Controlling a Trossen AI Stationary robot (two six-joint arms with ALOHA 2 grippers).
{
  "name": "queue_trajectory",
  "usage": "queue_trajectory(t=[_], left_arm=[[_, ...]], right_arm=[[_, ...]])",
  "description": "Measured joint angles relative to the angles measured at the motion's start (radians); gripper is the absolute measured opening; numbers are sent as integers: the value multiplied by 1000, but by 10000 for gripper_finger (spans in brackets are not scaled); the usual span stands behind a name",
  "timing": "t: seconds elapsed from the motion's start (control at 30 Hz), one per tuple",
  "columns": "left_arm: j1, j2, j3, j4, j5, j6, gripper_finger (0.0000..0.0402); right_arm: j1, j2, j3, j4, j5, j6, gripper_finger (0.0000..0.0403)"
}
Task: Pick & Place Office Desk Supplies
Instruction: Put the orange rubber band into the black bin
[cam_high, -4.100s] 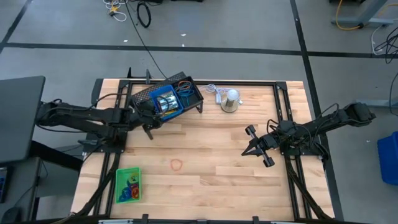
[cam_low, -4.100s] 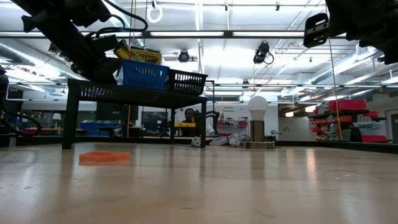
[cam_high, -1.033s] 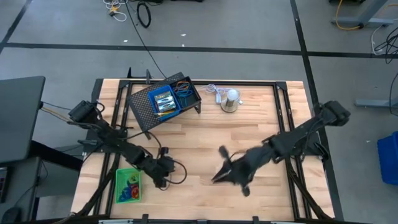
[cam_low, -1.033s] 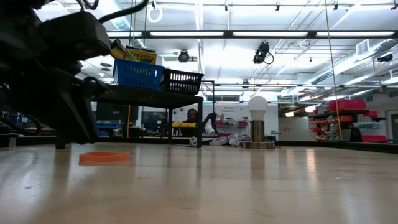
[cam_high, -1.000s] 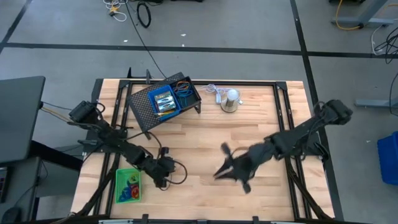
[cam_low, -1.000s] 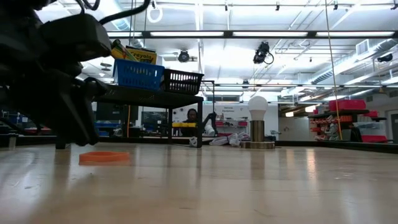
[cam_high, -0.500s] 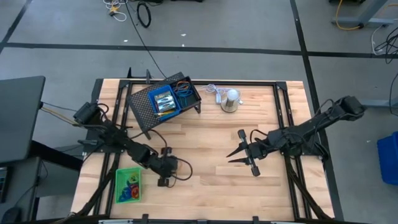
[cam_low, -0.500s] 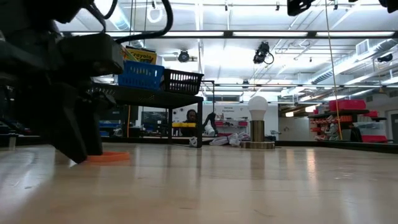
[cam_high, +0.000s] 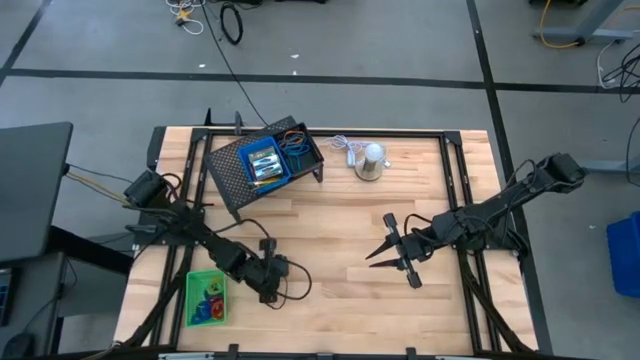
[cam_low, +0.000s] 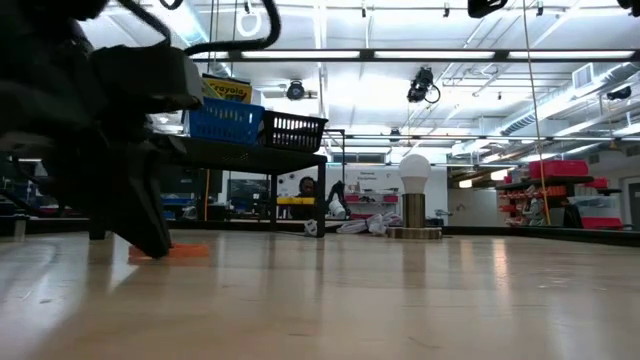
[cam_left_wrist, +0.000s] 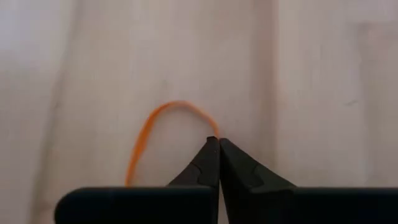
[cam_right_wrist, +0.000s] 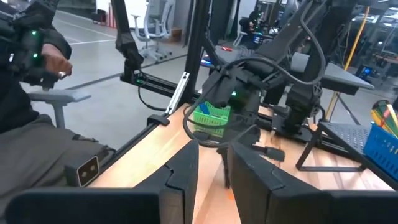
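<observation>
L gripper (cam_left_wrist: 218, 140) down at the worktop (cam_high: 330, 210), front-left area, fingertips pressed together and pinching the near edge of the orange elastic loop (cam_left_wrist: 163, 127). Rest of the loop lies flat on the wood, arcing away from the tips. In low view the loop (cam_low: 185, 251) shows as a thin orange strip right by the gripper's foot.

R gripper (cam_high: 388, 250) hangs above mid-worktop, well apart from the loop, fingers a bit spread, nothing between them.

Loop: thin, rubbery, oval. Worktop: pale wood planks, smooth.

Around:
- green tray (cam_high: 206, 297), plastic mesh, front-left corner, just beside L gripper, coloured bits inside
- large black mesh rack (cam_high: 232, 165) at back-left, raised on legs; carries blue tray (cam_high: 262, 164) w/ yellow-green crayon boxes (cam_high: 263, 161), plus loops in next compartment
- silver dome thing (cam_high: 371, 160) w/ white cord, back centre

Nothing between L gripper and green tray.
</observation>
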Motion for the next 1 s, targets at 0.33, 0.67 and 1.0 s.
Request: queue_trajectory(t=[0.33, 0.67, 1.0], left_arm=[[-205, -1, 245, -463, -168, -250, 2], [-442, -3, 534, -1024, -176, -696, 1], [-603, 17, 548, -1236, 26, -1112, 1]], right_arm=[[11, 1, 0, 0, 0, 0, 96], [11, 1, 0, -1, 0, -5, 96], [11, 1, 0, -1, -1, -32, 96]])
